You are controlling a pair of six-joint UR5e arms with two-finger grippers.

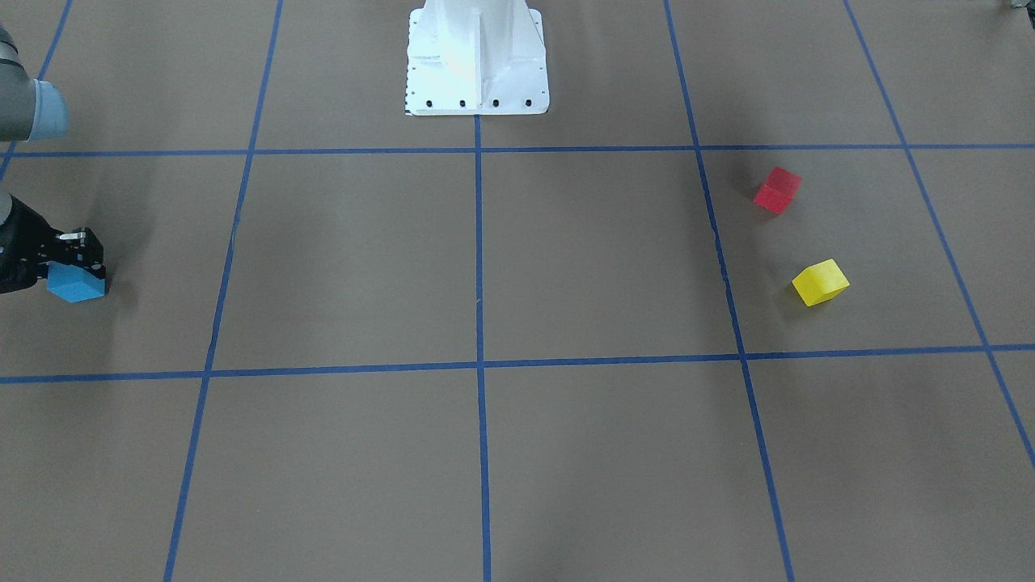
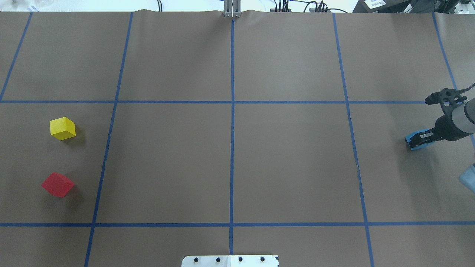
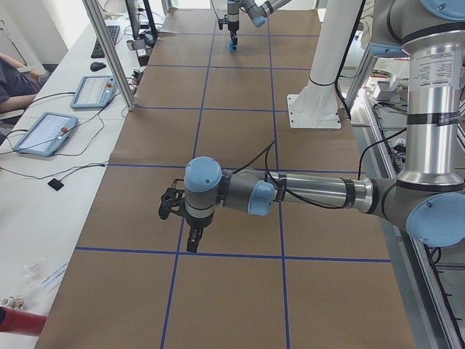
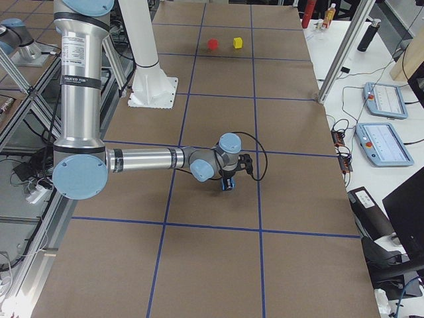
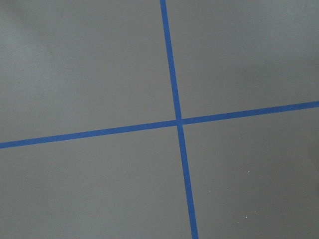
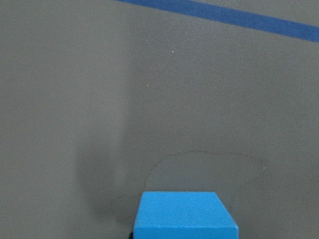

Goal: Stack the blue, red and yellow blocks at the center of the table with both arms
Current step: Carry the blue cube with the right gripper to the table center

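Note:
The blue block [image 1: 77,284] sits at the table's far right end, between the fingers of my right gripper [image 1: 78,263], which looks shut on it, low over the paper. It also shows in the overhead view [image 2: 416,141] and at the bottom of the right wrist view [image 6: 184,215]. The red block [image 2: 57,184] and the yellow block [image 2: 62,128] lie apart at the left end, untouched. My left gripper [image 3: 194,240] points down over a tape crossing, well away from them. It shows only in the exterior left view, so I cannot tell whether it is open or shut.
The white robot base [image 1: 477,56] stands at the table's near-robot edge. Blue tape lines divide the brown paper into squares. Tablets [image 4: 384,99] and cables lie on the side bench beyond the far edge.

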